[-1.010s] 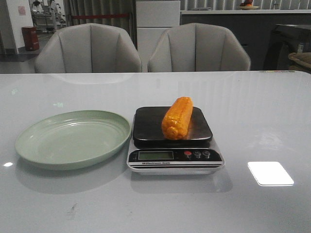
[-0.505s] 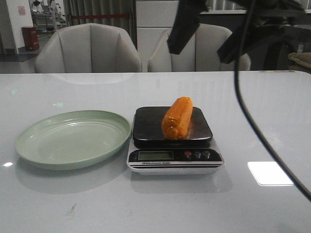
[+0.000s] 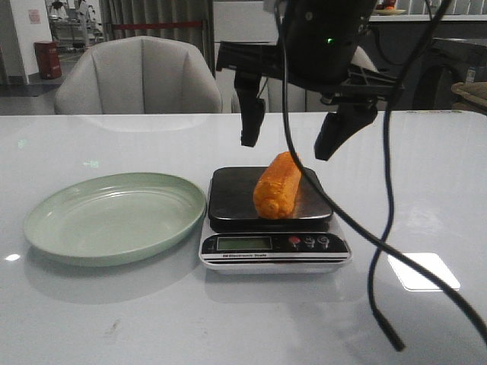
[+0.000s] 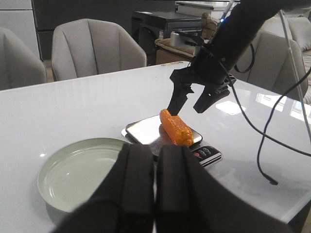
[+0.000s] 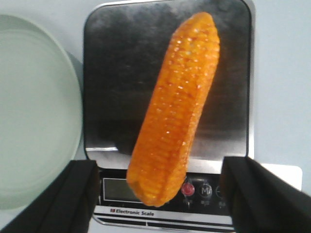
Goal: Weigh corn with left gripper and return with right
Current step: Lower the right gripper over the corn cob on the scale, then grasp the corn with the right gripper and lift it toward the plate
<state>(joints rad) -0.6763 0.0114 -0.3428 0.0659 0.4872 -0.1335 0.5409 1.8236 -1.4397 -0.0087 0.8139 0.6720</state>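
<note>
While the corn (image 3: pixel 277 186) lies lengthwise on the dark platform of the scale (image 3: pixel 270 220), slightly tilted across it, the right gripper (image 3: pixel 293 135) hangs directly above it with its jaws spread wide apart, one finger on each side of the cob and neither touching it. Just beside the scale, on the side away from the dangling cables (image 3: pixel 380 228), a pale green plate (image 3: pixel 114 217) sits on the white counter (image 3: pixel 426 190). Farther from the scale than the plate, the left gripper (image 4: pixel 154 182) holds its jaws together on nothing.
</note>
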